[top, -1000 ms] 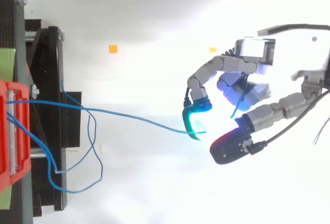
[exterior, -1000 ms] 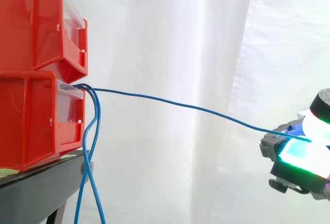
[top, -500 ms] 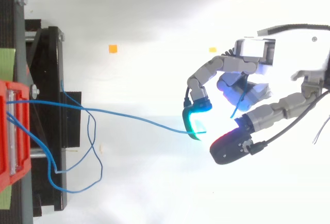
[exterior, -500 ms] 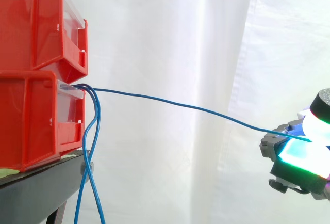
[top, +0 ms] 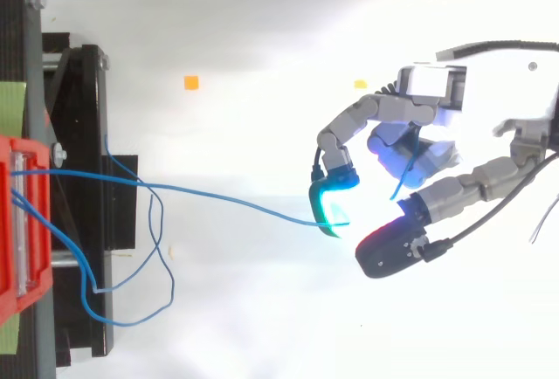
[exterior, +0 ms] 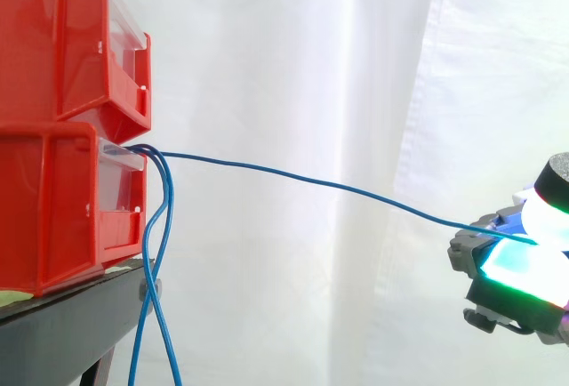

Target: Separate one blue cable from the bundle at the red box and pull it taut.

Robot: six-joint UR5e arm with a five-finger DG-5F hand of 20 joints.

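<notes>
Hand (top: 417, 154) at right, fingers curled, pinching one blue cable (exterior: 311, 180) between glowing pads; cable runs from lower red bin (exterior: 53, 208) across to hand, slight sag, not fully taut; other blue cables (exterior: 171, 195) hang loose beside black stand (exterior: 62, 324).

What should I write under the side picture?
Robot hand pinches one blue cable that sags slightly from the lower red bin.
</notes>
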